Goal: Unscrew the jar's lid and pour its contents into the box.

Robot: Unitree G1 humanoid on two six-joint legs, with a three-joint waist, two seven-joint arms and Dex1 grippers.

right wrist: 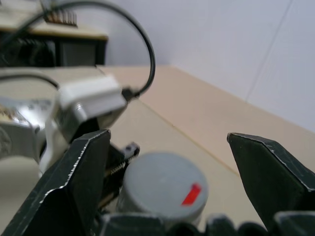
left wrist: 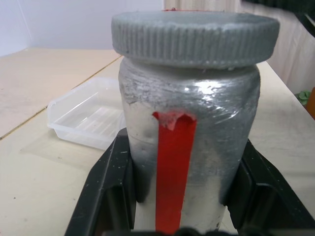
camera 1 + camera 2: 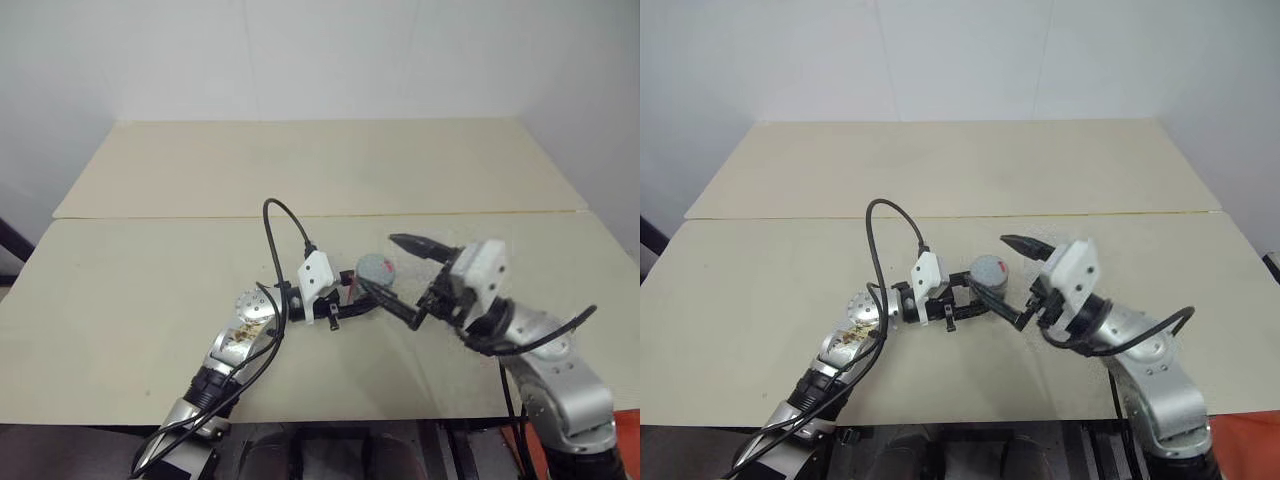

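My left gripper (image 3: 347,293) is shut on the jar (image 2: 189,123), whose side looks silvery with a red strip down it. The jar stands upright between the black fingers (image 2: 106,187). The ribbed grey lid (image 2: 194,37) sits on top of the jar and bears a red mark (image 1: 191,194). My right gripper (image 3: 378,262) is open, its two fingers still above the lid (image 3: 377,268), not yet astride it. The clear box (image 2: 91,115) lies on the table beyond the jar. The contents are hidden inside the jar.
Two beige tables (image 3: 200,290) meet along a seam running across the scene. A black cable (image 3: 285,225) loops up from the left wrist. A white wall stands behind the far table.
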